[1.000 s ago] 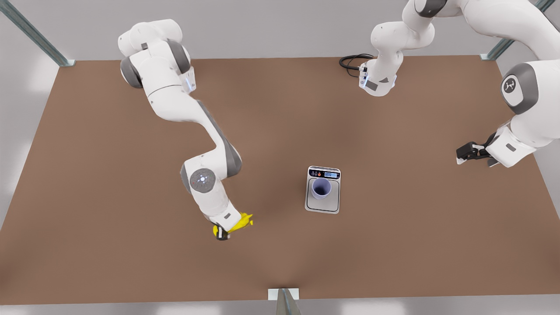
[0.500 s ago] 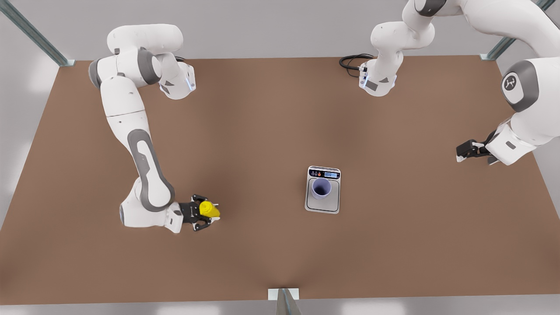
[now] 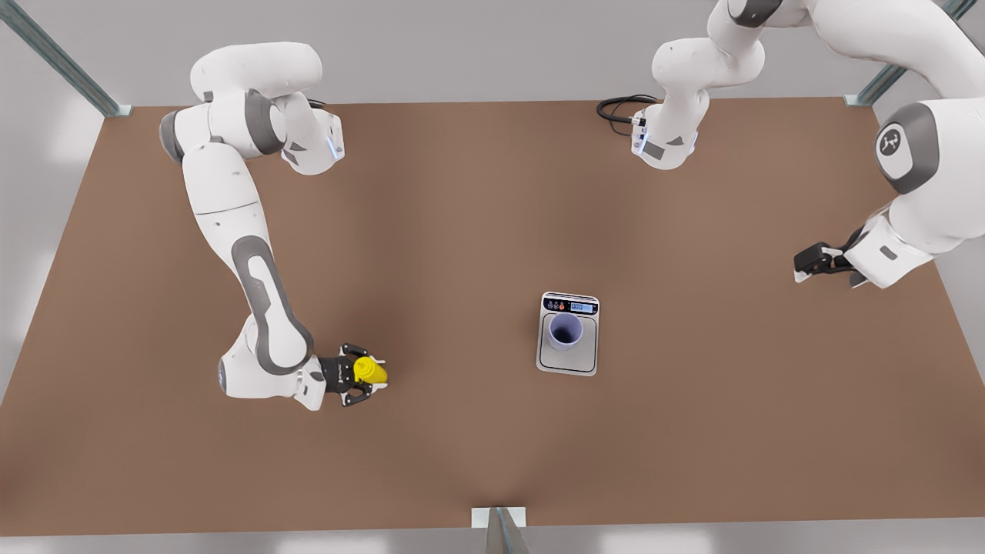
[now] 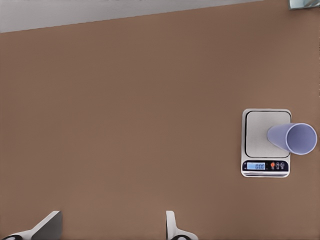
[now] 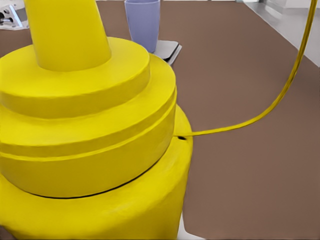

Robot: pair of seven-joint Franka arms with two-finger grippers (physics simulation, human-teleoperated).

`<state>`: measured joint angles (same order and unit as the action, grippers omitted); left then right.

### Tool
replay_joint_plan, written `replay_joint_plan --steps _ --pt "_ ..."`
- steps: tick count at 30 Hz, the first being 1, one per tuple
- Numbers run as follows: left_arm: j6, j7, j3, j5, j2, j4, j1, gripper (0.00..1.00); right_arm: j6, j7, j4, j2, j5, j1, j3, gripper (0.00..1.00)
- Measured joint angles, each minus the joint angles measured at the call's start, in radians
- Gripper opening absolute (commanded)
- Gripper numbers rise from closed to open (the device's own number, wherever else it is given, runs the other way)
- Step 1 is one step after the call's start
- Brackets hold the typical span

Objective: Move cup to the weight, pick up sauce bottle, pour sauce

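Sauce bottle [image 3: 370,372] is sitting clamped in the right gripper [image 3: 362,375] at the cup's [image 3: 565,331] 9 o'clock; it looks light and squeezable, best held mid-body. Left gripper [image 3: 804,265] is waiting, spread wide and empty.

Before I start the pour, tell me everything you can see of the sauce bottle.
The sauce bottle is bright yellow, plastic-looking, with a stepped shoulder, a narrow nozzle and a thin yellow tether strand. The right gripper is shut on it at the front view's left, well apart from the cup on the weight. It looks upright.
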<state>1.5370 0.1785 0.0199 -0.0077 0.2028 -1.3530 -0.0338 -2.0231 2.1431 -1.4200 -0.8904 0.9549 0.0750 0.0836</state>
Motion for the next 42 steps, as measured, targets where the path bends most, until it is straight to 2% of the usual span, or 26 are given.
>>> replay_joint_plan --steps 9,13,16,26,27,28,42 --pt "-0.002 0.001 -0.012 0.001 0.0 0.012 -0.002 1.0 -0.041 0.012 -0.108 0.03 0.0 0.01 0.014 0.56" --pt "-0.002 0.004 -0.012 0.001 0.0 0.012 0.0 1.0 -0.041 0.01 -0.107 0.03 0.002 0.008 0.015 0.61" --pt "-0.002 0.004 -0.021 0.001 -0.001 0.012 0.001 1.0 -0.042 0.01 -0.107 0.03 0.002 0.006 0.016 0.7" --pt "0.0 0.004 -0.025 0.002 -0.002 0.012 0.001 1.0 -0.039 0.009 -0.106 0.03 0.001 0.002 0.015 0.7" --pt "0.0 0.004 -0.026 0.003 -0.002 0.012 0.002 1.0 -0.039 0.009 -0.106 0.03 0.001 -0.001 0.015 0.83" --pt "-0.001 0.004 -0.026 0.003 -0.002 0.012 0.002 1.0 -0.037 0.009 -0.106 0.03 0.001 -0.004 0.015 1.0" --pt "-0.002 0.004 -0.026 0.003 0.0 0.026 0.002 1.0 -0.016 0.015 -0.116 0.031 -0.007 -0.036 0.015 1.0"
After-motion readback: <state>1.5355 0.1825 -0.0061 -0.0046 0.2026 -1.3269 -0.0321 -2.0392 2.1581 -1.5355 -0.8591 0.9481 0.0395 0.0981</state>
